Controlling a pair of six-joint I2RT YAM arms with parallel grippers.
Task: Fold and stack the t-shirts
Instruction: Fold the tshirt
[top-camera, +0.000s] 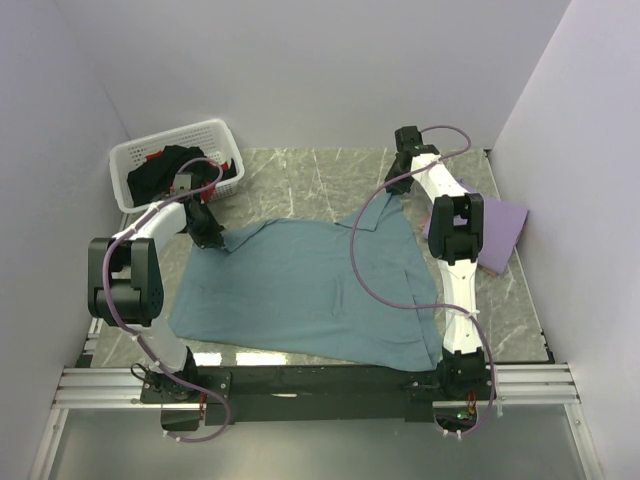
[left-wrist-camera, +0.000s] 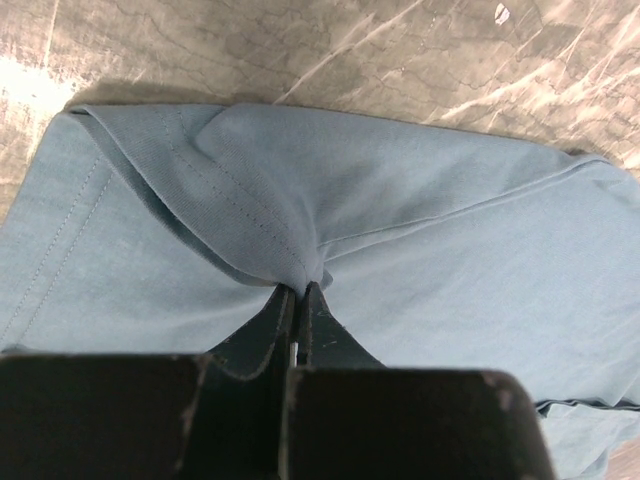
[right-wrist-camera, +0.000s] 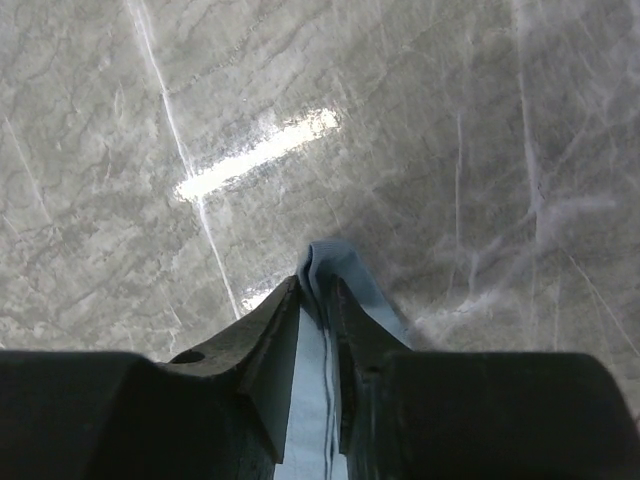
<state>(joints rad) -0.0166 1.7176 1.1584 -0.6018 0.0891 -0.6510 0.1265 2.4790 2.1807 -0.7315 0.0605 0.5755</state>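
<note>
Marbled tabletop (top-camera: 300, 170) | pale walls (top-camera: 300, 60) | teal t-shirt (top-camera: 300, 285) spread | lavender shirt (top-camera: 505, 230) perhaps folded

White slotted basket (top-camera: 170, 134) sat at far-left corner of table (top-camera: 300, 170). Tabletop grey, marble-veined, with glare streaks. Pale walls (top-camera: 300, 70) stood on three sides. Aluminium rails (top-camera: 100, 385) ran along near edge.

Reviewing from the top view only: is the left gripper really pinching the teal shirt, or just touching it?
Observer: Left wrist view shows the left gripper shut on a bunched fold of the teal t-shirt.
Operator: And the right one, at the far corner?
Observer: Right wrist view shows the right gripper closed around a thin folded edge of that shirt.
Operator: Is that edge on the table?
Observer: It pokes just past the jaws, above the marble table; contact cannot be told.
</note>
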